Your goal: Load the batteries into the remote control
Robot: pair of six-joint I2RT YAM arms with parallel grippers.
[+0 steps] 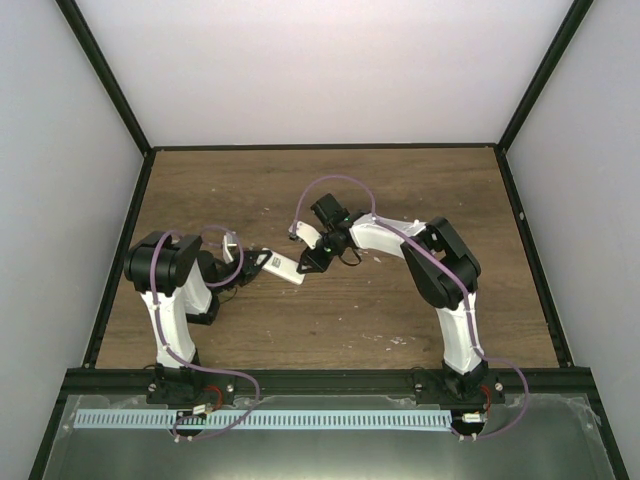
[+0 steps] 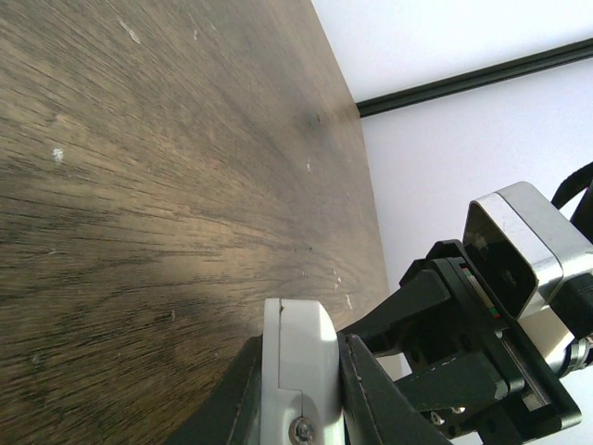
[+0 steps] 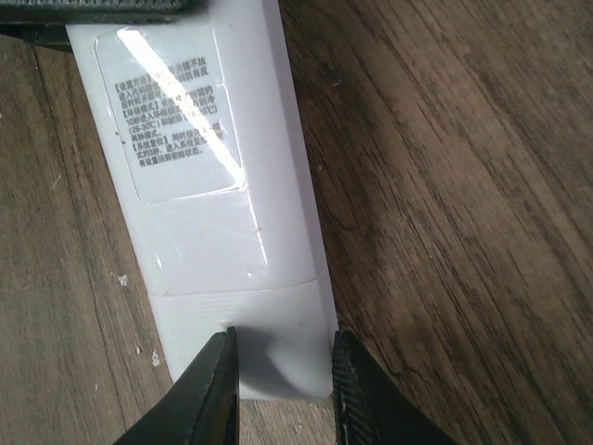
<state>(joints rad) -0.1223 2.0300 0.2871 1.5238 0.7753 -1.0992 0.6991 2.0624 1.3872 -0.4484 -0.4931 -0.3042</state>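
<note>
We see the remote control (image 1: 283,264) label-side up over the middle of the counter (image 1: 400,200), its left end clamped in our left claw (image 1: 262,258), our right claw (image 3: 283,357) narrowly parted at its right end

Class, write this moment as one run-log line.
left gripper: shut on remote control, held label side up | right gripper: jaws parted over its free end | batteries: not in view

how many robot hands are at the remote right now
2. The left hand clamps one end of the remote. The right hand is at the opposite end, jaws apart over its back; whether it touches is unclear. No others are in view.
</note>
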